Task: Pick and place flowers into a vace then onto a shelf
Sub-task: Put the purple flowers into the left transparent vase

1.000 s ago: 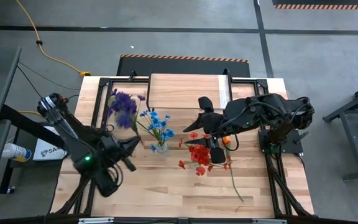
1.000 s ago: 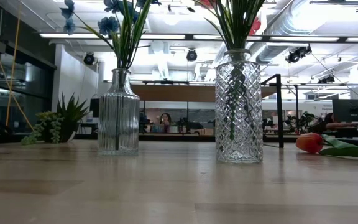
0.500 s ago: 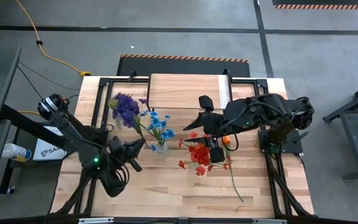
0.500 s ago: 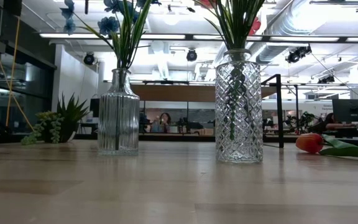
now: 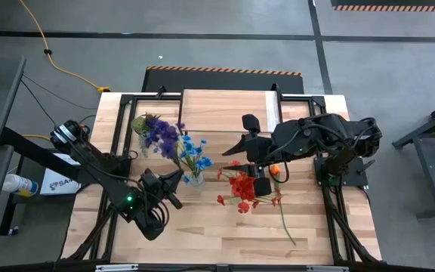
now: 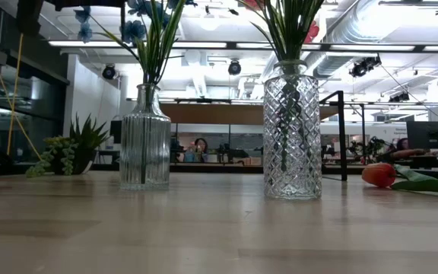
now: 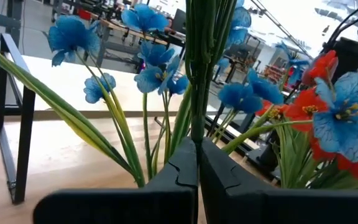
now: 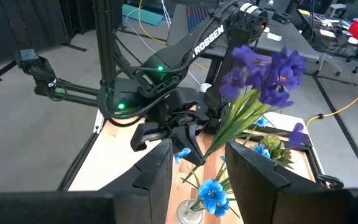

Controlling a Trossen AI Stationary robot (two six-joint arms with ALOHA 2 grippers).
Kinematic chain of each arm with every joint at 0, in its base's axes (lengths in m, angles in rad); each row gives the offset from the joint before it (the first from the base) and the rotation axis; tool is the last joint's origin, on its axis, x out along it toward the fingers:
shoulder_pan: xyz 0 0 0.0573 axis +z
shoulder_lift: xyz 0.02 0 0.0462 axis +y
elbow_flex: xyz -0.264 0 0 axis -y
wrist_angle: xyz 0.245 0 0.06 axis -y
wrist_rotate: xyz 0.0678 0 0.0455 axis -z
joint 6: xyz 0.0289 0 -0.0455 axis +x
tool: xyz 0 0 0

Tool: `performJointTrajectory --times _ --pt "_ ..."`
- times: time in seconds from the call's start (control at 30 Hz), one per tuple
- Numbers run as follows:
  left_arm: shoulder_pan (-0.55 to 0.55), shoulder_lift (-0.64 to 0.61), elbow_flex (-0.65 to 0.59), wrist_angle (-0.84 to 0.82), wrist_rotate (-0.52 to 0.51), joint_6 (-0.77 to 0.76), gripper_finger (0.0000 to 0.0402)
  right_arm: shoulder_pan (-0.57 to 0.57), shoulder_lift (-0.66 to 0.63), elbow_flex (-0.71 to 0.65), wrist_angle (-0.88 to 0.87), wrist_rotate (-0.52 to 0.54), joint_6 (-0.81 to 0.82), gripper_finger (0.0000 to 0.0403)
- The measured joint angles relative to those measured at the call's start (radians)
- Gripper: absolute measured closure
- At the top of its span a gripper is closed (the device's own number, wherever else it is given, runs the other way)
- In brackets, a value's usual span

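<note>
Over on the left side of the table, the left gripper [image 5: 174, 180] had its fingers pinched tight around the green stems of the purple flowers [image 5: 157, 134], holding the bunch tilted so the blooms leaned away toward the back-left corner, right beside the ribbed glass vase [image 6: 144, 138]. That vase already had the blue flowers [image 5: 194, 152] standing in it. From the left wrist camera you could see the two dark fingers [image 7: 180, 169] closed on the stems with blue blooms all around. Near the middle, the diamond-cut vase [image 6: 291, 131] held the red flowers [image 5: 242, 188], and the right gripper [image 5: 254, 155] hung just behind it with its fingers partly open, gripping nothing; the right wrist view looked between those open fingers [image 8: 156, 168] across at the purple bunch. One orange flower [image 6: 380, 174] lay flat on the tabletop [image 5: 217, 227] to the right of the red ones, its long stem trailing toward the front edge. The shelf [image 5: 223, 109] sat at the back of the table with nothing on it.
</note>
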Motion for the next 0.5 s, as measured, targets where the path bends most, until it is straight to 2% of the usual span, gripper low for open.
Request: performJointTrajectory --times 0.5 --pt "0.033 0.043 0.001 0.055 0.000 0.009 0.0369 0.000 0.000 0.000 -0.001 -0.004 -0.008 0.0263"
